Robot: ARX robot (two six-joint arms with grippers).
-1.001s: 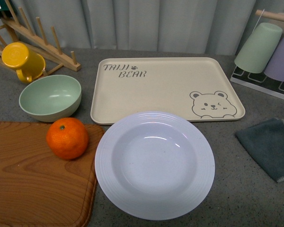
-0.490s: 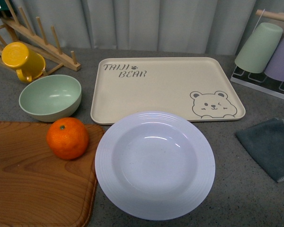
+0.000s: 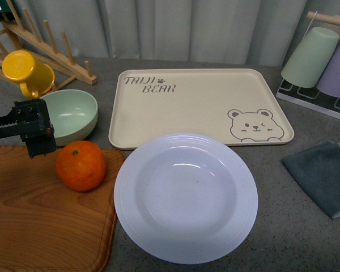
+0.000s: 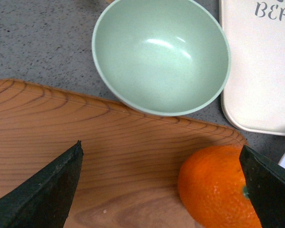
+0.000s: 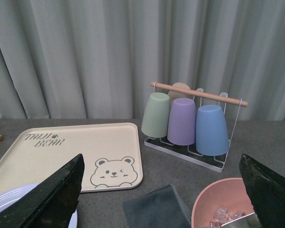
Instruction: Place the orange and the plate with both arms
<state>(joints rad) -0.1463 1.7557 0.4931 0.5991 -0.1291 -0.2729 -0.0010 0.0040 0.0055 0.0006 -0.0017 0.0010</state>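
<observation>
The orange (image 3: 81, 165) sits on the wooden cutting board (image 3: 39, 215), near its far right corner. The white plate (image 3: 186, 198) lies on the grey table just right of the board, empty. My left gripper (image 3: 37, 136) is open, hovering above the board's far edge, just left of the orange. In the left wrist view my left gripper (image 4: 160, 146) is open, with the orange (image 4: 213, 187) close against one finger (image 4: 270, 190). My right gripper (image 5: 161, 156) is open and empty, raised above the table; the plate's edge (image 5: 9, 197) shows there. The right gripper is out of the front view.
A pale green bowl (image 3: 62, 116) stands behind the board. A beige bear tray (image 3: 198, 102) lies behind the plate. A yellow mug (image 3: 25, 71) hangs on a wooden rack at far left. A cup rack (image 3: 320, 62) and grey cloth (image 3: 323, 175) are at right. A pink bowl (image 5: 223, 204) lies under the right gripper.
My left gripper has come into the front view from the left and now hovers beside the orange. The orange and the plate have not moved.
</observation>
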